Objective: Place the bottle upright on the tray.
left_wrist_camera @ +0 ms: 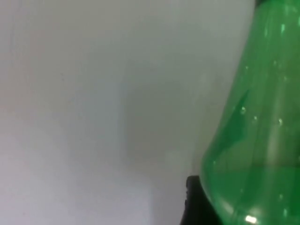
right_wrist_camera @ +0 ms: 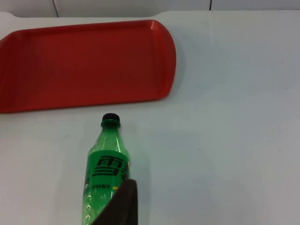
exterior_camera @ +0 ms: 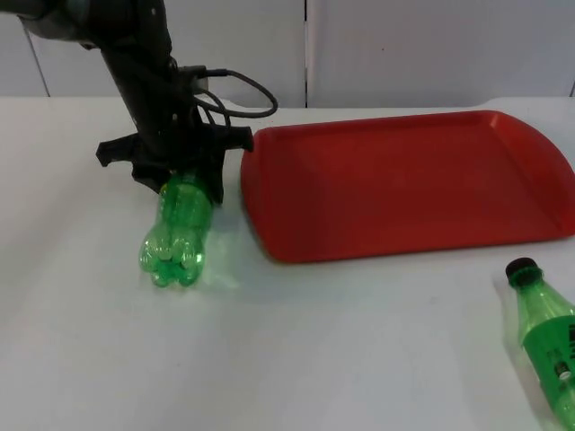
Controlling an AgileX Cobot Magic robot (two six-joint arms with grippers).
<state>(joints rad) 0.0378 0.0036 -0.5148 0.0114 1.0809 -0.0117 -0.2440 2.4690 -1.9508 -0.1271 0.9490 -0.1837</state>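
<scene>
Left end effector [exterior_camera: 184,180] is low over the white counter [exterior_camera: 359,359], just left of the red plastic tray [exterior_camera: 404,180], clenched on the neck end of an unlabelled green translucent plastic bottle [exterior_camera: 178,233]. That bottle is tilted, its lobed base pointing toward the camera and away from the tray; whether the base touches the counter cannot be told. In the left wrist view the green bottle body [left_wrist_camera: 255,140] sits against a black fingertip [left_wrist_camera: 194,201].

The tray lies flat on the counter with nothing on it.

A second green bottle with black cap and label [right_wrist_camera: 105,173] lies on its side on the counter near the tray's front right corner, cap toward the tray. The right arm waits above it; its end effector's state cannot be told.
</scene>
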